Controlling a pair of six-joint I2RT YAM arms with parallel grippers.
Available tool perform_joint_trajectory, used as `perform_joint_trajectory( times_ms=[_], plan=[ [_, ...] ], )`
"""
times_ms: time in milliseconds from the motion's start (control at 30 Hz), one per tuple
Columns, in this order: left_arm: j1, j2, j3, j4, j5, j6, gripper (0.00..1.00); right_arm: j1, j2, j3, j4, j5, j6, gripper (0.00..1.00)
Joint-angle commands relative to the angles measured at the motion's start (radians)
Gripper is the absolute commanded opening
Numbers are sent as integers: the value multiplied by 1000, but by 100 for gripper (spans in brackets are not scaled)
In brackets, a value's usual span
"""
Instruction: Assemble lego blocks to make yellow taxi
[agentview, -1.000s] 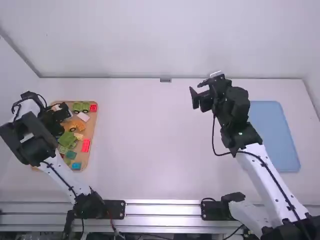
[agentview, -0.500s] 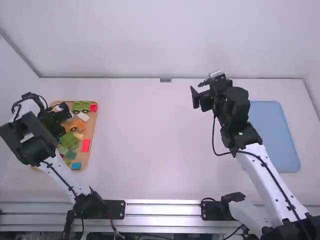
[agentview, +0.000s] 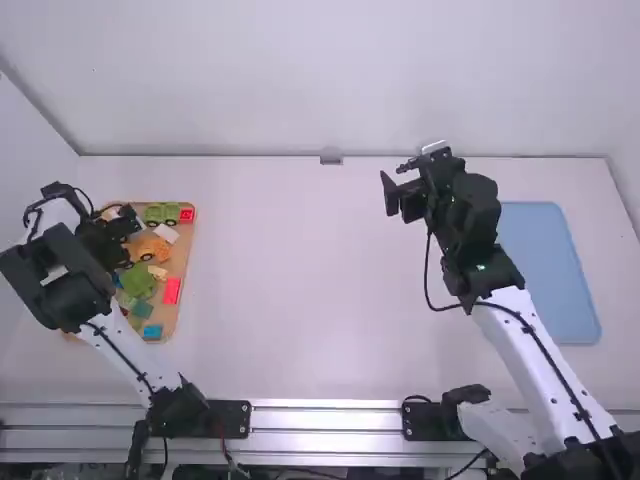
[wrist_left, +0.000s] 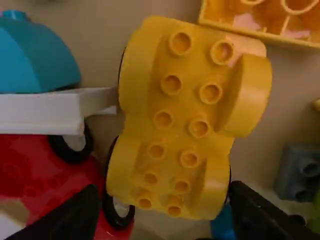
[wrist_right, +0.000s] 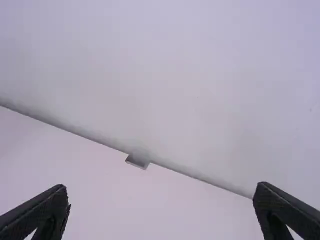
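Since a second ago we see the green piece (agentview: 140, 281) turned a little on the wooden tray (agentview: 184, 252), and the orange wheeled block (agentview: 148, 247) shifted slightly near the left gripper (agentview: 125, 240). That gripper is over the tray's left part; we see its fingers spread on either side of the yellow wheeled block (wrist_left: 170, 115), which lies studs up, though we cannot tell whether either finger touches it. Alongside it we have a red wheeled piece (wrist_left: 65, 180), a white piece (wrist_left: 45, 112) and a teal curved block (wrist_left: 37, 57).

At the tray's far right corner we find a small red block (agentview: 187, 215); a larger red block (agentview: 172, 291) lies by its right edge, and a blue block (agentview: 152, 332) near its near right corner.

Our right gripper (agentview: 393, 182) hangs over the bench (agentview: 290, 280), its fingers wide apart with nothing between them. Near the bench's right edge lies a blue mat (agentview: 550, 270).
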Motion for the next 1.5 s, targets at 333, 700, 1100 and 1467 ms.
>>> perform_joint_trajectory(
  times_ms=[333, 700, 1100, 1467],
  plan=[
    [-3, 36, -13, -43, 24, 37, 70, 1, 7, 35, 4, -2, 5, 98],
    [-2, 36, -23, -39, 7, 34, 70, 3, 7, 35, 4, -3, 5, 98],
    [-28, 36, -62, 26, 5, 33, 52, 0, 7, 35, 8, -10, 5, 98],
    [-27, 2, -62, 87, 48, -80, 44, 2, 7, 35, 17, -10, 5, 98]
  ],
)
